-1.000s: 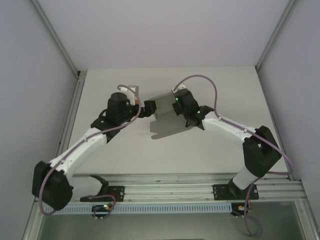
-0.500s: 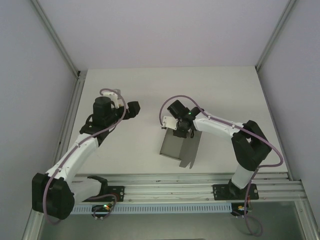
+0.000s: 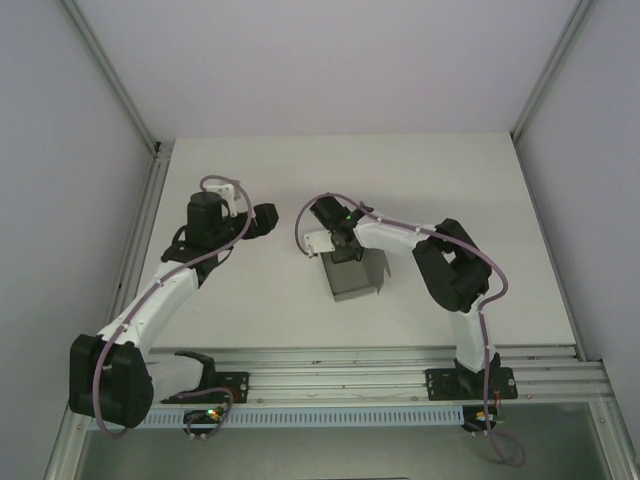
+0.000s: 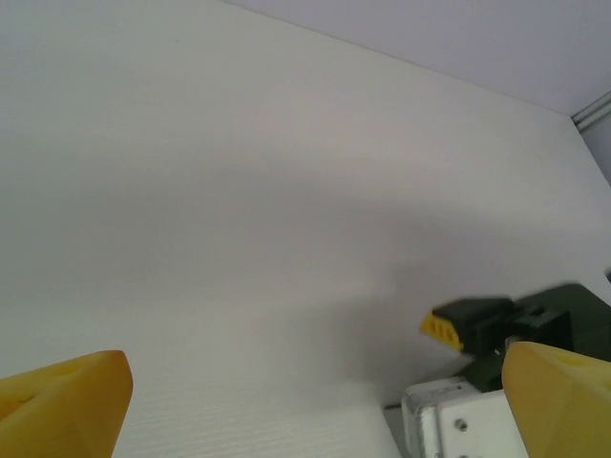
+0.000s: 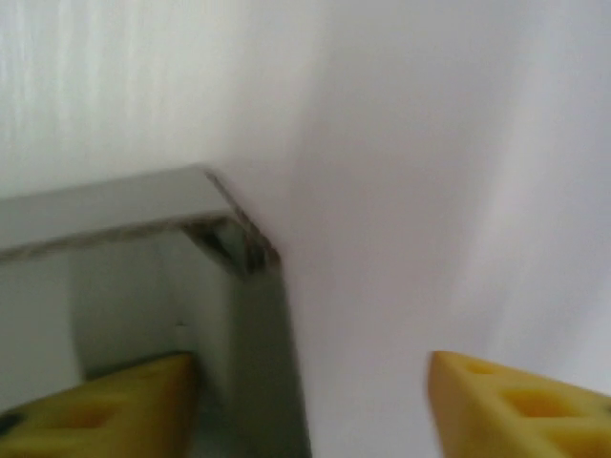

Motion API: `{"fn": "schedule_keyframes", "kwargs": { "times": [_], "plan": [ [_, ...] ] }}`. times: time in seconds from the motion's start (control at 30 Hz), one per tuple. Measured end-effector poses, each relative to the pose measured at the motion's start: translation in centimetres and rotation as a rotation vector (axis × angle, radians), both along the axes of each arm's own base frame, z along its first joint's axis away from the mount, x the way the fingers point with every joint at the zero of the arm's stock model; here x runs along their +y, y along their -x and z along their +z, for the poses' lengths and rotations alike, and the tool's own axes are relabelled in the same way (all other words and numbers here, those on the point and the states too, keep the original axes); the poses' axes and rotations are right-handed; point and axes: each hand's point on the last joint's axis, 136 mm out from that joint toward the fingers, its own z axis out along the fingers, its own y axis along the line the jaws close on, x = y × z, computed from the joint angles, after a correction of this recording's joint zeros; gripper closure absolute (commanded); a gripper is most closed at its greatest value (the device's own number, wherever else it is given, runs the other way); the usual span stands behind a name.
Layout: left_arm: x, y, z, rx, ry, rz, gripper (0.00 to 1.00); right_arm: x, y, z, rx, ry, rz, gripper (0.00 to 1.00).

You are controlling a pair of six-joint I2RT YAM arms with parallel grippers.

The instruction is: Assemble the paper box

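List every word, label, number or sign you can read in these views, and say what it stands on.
None: no text can be read in any view.
The paper box is plain grey card, unprinted.
The table carries no marks.
The green light on the right arm is a plain dot, no lettering.

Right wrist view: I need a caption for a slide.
Right gripper, jaws apart, straddling a corner of the grey paper box on the white table.
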Motion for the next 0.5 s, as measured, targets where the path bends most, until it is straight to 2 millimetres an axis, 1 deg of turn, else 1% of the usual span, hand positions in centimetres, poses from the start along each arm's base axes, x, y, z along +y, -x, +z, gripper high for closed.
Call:
{"fn": "schedule_keyframes", "kwargs": {
  "times": [0.03,0.1,0.2,0.27,0.33,0.43,0.5],
  "plan": [
    [0.1,0.0,0.0,0.001,0.002,0.004,0.0,0.4,-0.4,0.5,-0.015,-0.013,0.003,0.23],
    [0.3,-0.1,0.0,0.004,0.005,0.012,0.0,0.8,-0.6,1.2,-0.032,-0.028,0.009,0.18],
    [0.3,-0.1,0.0,0.005,0.008,0.014,0.0,1.0,0.0,2.6,-0.045,-0.053,0.019,0.17],
    [0.3,-0.1,0.0,0.006,0.009,0.012,0.0,1.0,0.8,4.3,-0.06,-0.085,0.024,0.17],
    [0.3,-0.1,-0.1,0.007,0.01,0.011,0.0,0.9,1.4,6.4,-0.085,-0.13,0.018,0.16],
    [0.3,0.0,-0.2,0.011,0.013,0.006,0.0,0.9,1.7,9.6,-0.136,-0.203,0.0,0.16],
    [0.3,0.0,-0.3,0.014,0.015,0.004,0.0,1.0,1.5,10.9,-0.158,-0.242,-0.022,0.16]
  ]
}}
